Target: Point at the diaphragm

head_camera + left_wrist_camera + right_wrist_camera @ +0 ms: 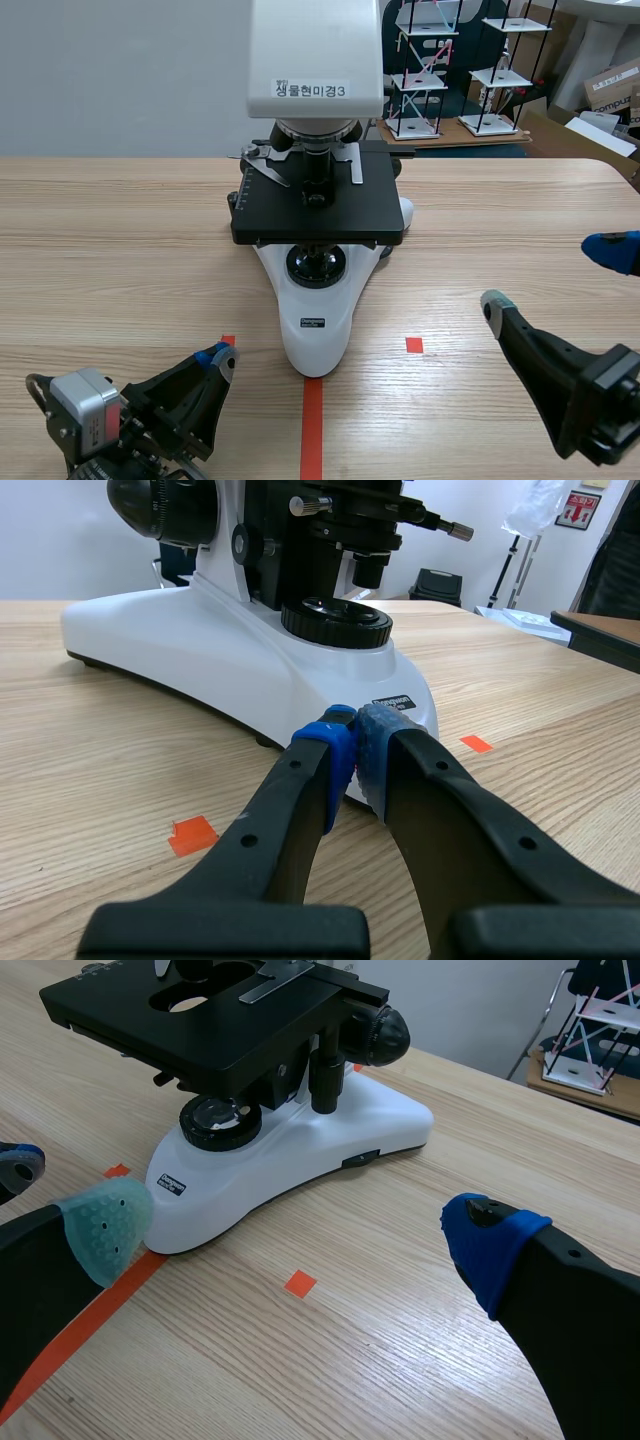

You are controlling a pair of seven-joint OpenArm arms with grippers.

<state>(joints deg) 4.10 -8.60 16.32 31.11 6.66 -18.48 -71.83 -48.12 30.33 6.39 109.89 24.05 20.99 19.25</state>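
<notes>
Scene view: microscope [318, 200] mid-table on pale wooden table [120, 230], model racks [440, 70] behind.
Left wrist view: left gripper [355, 755] closed on nothing. Diaphragm [360, 555] sits ahead, under the stage.
Right wrist view: right gripper [300, 1235] spread wide.
I judge the diaphragm rigid and delicate, so no hold; I'd point from the side.

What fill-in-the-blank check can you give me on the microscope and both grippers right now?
1. The left gripper, low near the white-and-black microscope, has its fingers ____.
2. The right gripper has its fingers ____.
3. The microscope's flat square stage is coloured ____.
Missing words: shut; open; black.
</notes>
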